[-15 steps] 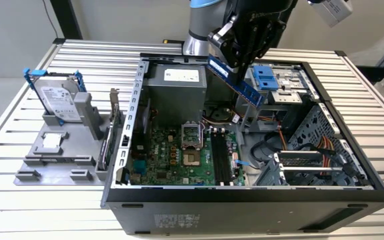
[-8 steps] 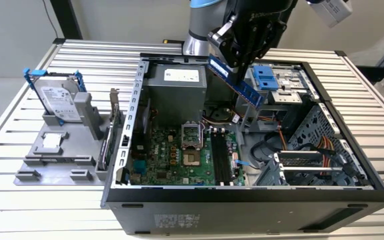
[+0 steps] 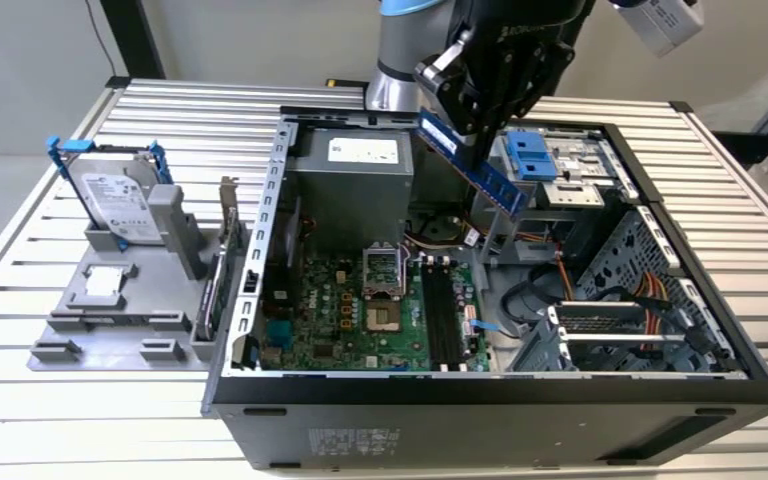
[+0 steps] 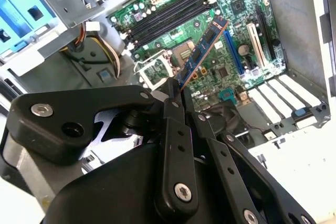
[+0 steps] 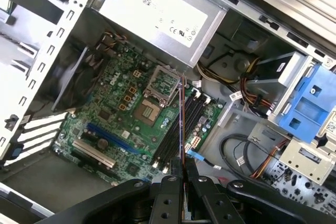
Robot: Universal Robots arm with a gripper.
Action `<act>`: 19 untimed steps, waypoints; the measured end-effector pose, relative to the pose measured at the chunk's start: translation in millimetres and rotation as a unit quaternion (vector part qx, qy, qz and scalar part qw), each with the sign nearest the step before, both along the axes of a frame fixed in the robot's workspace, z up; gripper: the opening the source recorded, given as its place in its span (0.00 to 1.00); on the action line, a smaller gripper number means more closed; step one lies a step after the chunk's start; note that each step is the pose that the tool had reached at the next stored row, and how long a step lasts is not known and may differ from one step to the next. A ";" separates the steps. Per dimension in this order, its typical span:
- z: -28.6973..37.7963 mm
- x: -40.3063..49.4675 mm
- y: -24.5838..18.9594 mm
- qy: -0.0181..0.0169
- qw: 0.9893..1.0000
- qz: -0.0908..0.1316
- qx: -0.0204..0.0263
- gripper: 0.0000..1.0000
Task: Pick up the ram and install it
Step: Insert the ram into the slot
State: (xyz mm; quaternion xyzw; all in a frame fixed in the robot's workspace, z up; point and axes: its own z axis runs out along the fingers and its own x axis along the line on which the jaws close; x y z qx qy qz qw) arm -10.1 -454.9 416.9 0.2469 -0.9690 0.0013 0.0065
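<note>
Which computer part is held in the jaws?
The ram, the narrow blue stick tilted above the open case; the hard drive and the card stand in the grey holder.

End of the ram (image 4: 203, 51) — seemingly hidden between fingers (image 4: 173, 116) of the tool (image 4: 178, 94).

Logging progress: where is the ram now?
In the exterior view, the ram hangs tilted in the gripper above the open case, beside the blue drive bay.
</note>
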 end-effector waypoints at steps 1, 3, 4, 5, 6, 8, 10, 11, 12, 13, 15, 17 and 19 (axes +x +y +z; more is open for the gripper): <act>0.0 0.0 0.0 0.000 1.000 -0.002 0.000 0.00; 0.0 0.0 0.0 0.000 1.000 -0.005 0.000 0.00; 0.0 0.0 0.0 0.000 1.000 -0.007 0.000 0.00; 0.0 0.0 0.0 0.000 1.000 -0.008 0.000 0.00; 0.1 0.0 0.0 0.000 1.000 -0.010 0.000 0.00; 0.1 0.0 0.0 0.000 1.000 -0.013 0.000 0.00; 0.1 0.0 0.0 0.000 1.000 -0.015 0.000 0.00; 0.1 0.0 0.0 0.000 1.000 -0.017 0.000 0.00; 0.0 0.0 0.0 0.000 1.000 -0.018 0.000 0.00; 0.1 0.0 0.0 0.000 1.000 -0.020 0.000 0.00; 0.1 0.0 0.0 0.000 1.000 -0.022 0.000 0.00; 0.1 0.0 0.0 0.000 1.000 -0.025 0.000 0.00; 0.1 0.0 0.0 0.000 1.000 -0.028 0.000 0.00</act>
